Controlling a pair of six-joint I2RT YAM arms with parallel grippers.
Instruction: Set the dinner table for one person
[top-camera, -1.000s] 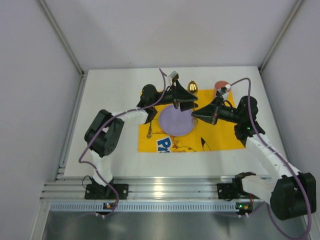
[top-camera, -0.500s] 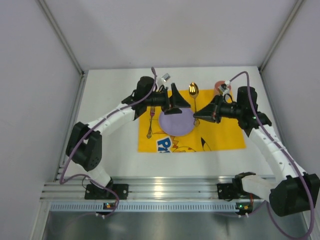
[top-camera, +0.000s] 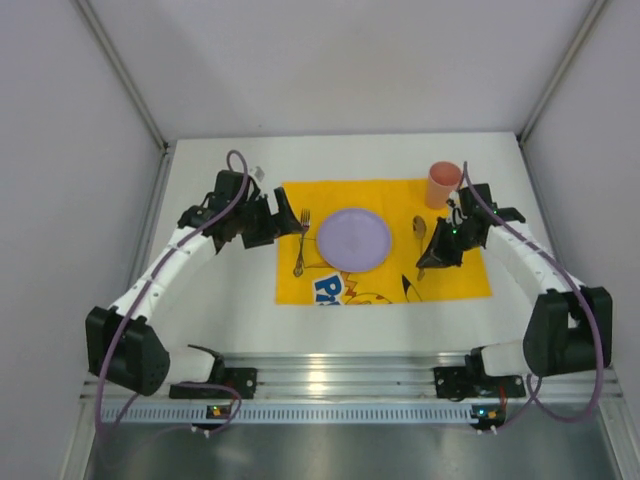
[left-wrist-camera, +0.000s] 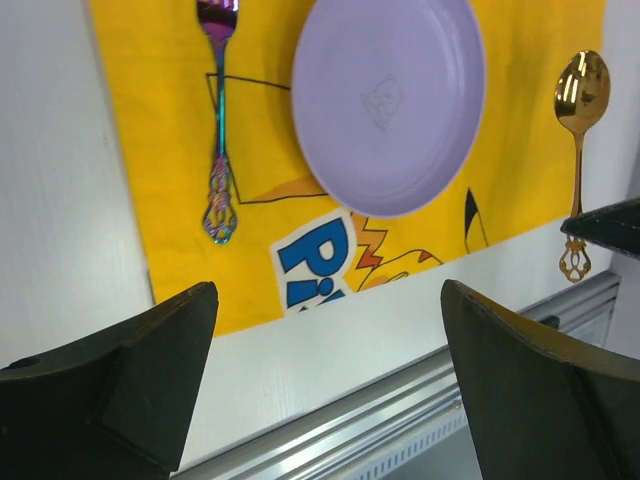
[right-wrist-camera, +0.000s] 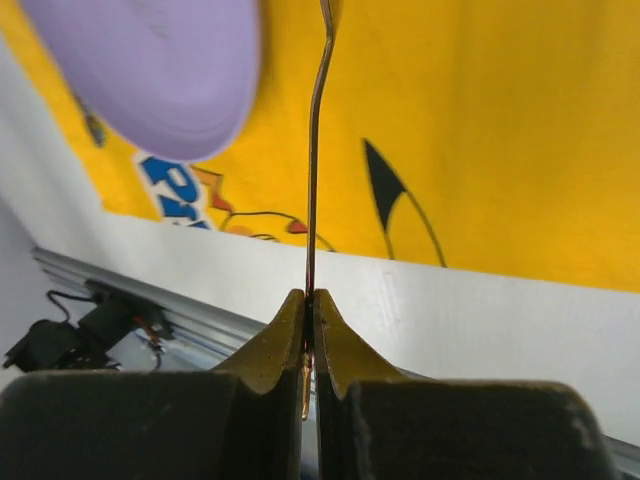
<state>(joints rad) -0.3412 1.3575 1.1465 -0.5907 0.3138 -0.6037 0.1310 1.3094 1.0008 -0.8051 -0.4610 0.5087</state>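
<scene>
Bent inward, right gripper (right-wrist-camera: 308, 302) pinches the gold spoon (right-wrist-camera: 315, 150) handle; left gripper (left-wrist-camera: 328, 292) hovers spread wide

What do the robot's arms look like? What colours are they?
Both the left arm and the right arm have white tube-shaped links joined by chunky black joints. A thin purple cable runs along each one. The jaws are black and wedge-shaped, narrowing towards the tips.
</scene>
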